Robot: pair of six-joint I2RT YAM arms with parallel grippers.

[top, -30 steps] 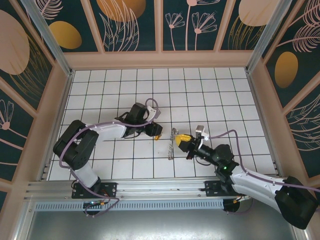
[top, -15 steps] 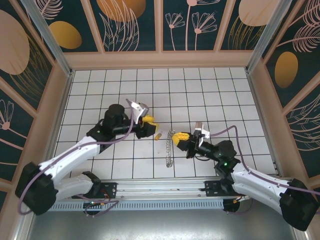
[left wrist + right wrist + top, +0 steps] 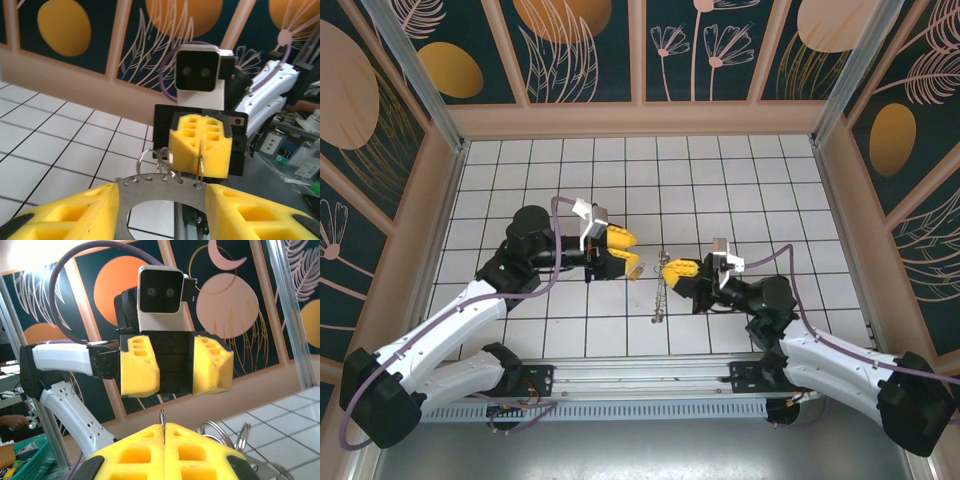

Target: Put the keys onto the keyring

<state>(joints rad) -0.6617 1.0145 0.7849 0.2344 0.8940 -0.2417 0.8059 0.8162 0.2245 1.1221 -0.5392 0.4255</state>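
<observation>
Yellow-padded right tool (image 3: 669,269) pinches the keyring (image 3: 662,294) tight; left tool (image 3: 633,252) stands half open facing it.

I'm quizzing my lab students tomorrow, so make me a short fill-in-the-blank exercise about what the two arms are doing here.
1. The right gripper is shut on the ___.
2. The left gripper faces it with its jaws ___.
3. The fingers of both grippers are coloured ___.
Missing words: keyring; open; yellow.
</observation>
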